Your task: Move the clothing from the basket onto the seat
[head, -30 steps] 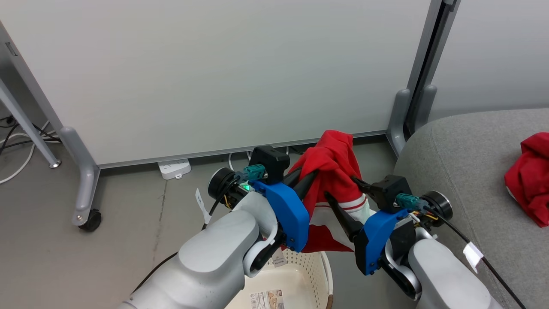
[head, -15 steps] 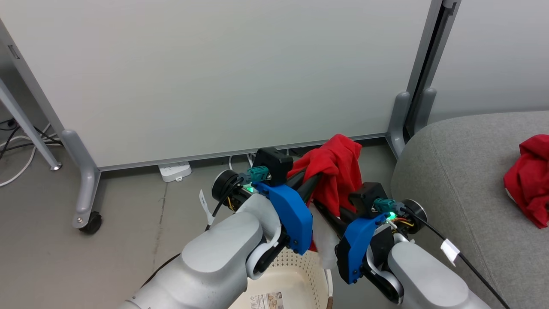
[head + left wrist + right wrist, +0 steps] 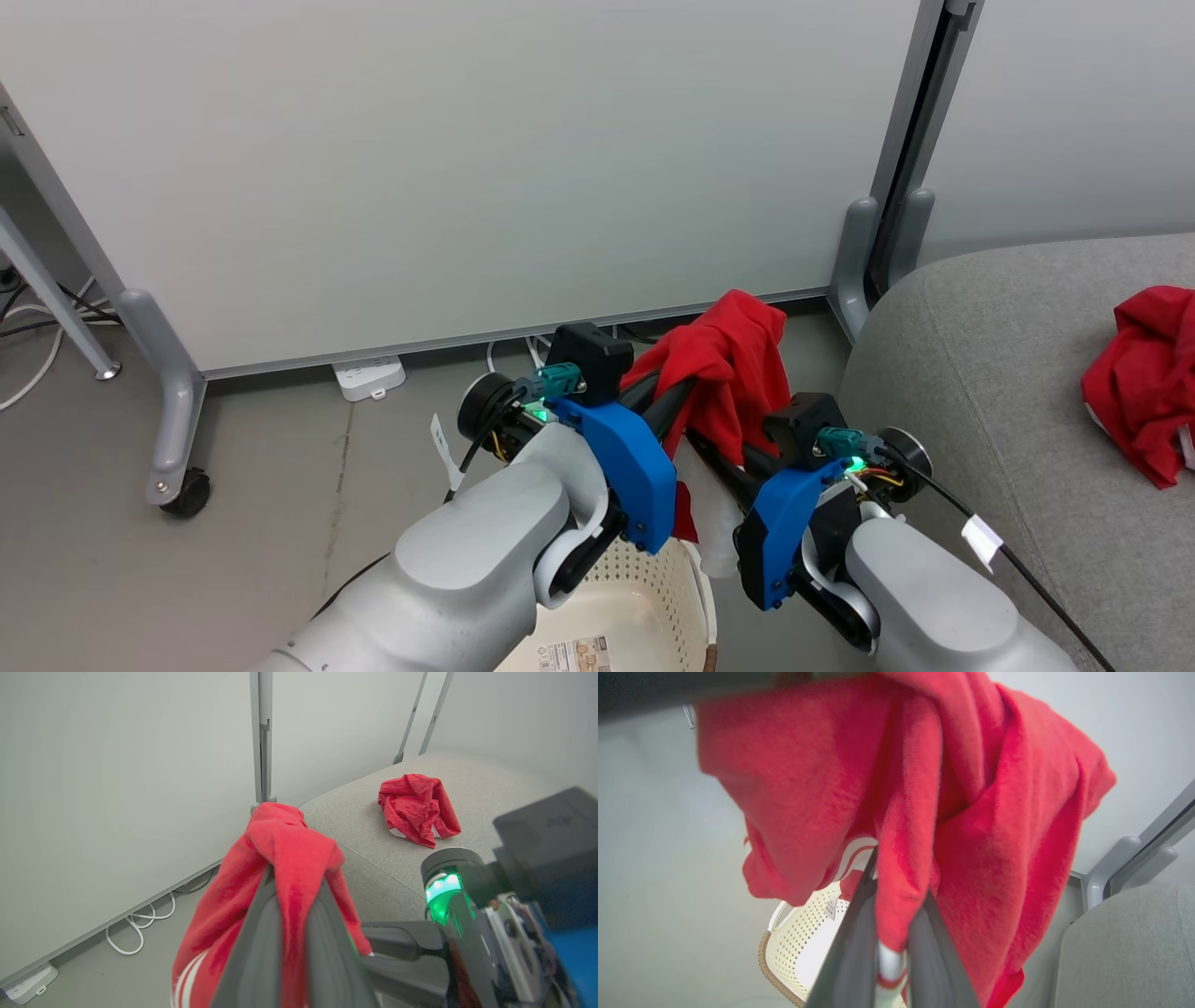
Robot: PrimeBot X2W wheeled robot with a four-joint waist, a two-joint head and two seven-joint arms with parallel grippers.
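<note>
Supervisor: Status?
Operator: One garment [image 3: 1144, 411] lies on the seat [image 3: 980, 373]. My left gripper [image 3: 292, 896] and right gripper [image 3: 892, 947] clamp the second garment [image 3: 733, 373] above the basket [image 3: 653, 607]. Roughly half done. Remaining: transfer, release.

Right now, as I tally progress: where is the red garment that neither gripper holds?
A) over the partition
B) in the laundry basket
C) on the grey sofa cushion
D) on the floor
C: the crumpled red garment lies on the grey sofa cushion, while the left gripper and right gripper pinch the other red garment.
</note>
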